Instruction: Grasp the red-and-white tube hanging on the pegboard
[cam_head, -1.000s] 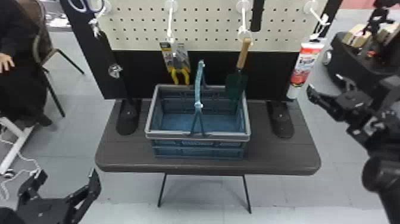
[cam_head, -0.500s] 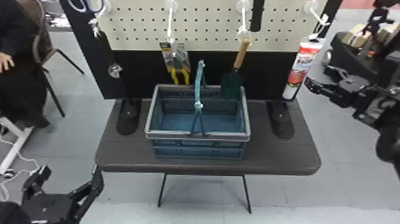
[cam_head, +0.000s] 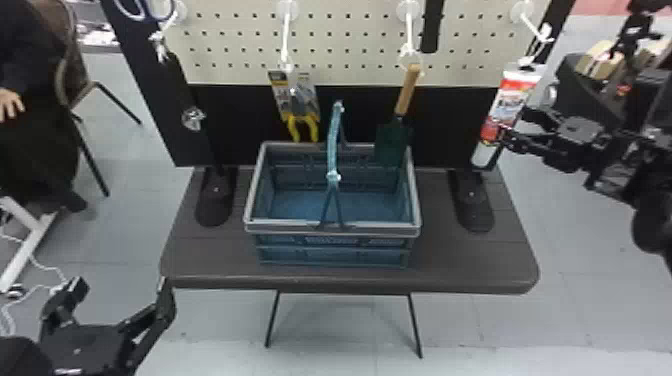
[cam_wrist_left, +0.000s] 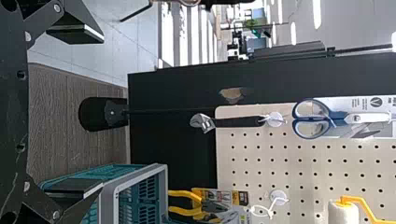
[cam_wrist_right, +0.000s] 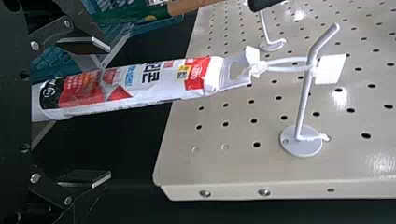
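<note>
The red-and-white tube (cam_head: 507, 102) hangs tilted from a white hook (cam_head: 532, 25) at the right end of the pegboard (cam_head: 350, 45). My right gripper (cam_head: 517, 131) is open at the tube's lower end, one finger on each side of it. In the right wrist view the tube (cam_wrist_right: 130, 84) lies between the open fingers (cam_wrist_right: 79, 39), nearer one finger than the other and not clamped. Its top loop sits on the hook (cam_wrist_right: 310, 79). My left gripper (cam_head: 115, 310) is open and low, in front of the table's left corner. In the left wrist view the left gripper (cam_wrist_left: 74, 112) holds nothing.
A blue basket (cam_head: 332, 231) with an upright handle stands mid-table (cam_head: 475, 265). Yellow pliers (cam_head: 300, 107) and a green trowel (cam_head: 397, 125) hang above it; a wrench (cam_wrist_left: 224, 122) and scissors (cam_wrist_left: 322, 116) hang at the board's left. Two black stand feet (cam_head: 470, 205) flank the basket.
My right gripper has moved up and left from beside the table's edge until its open fingers straddle the tube's lower end. The left arm has shifted slightly.
</note>
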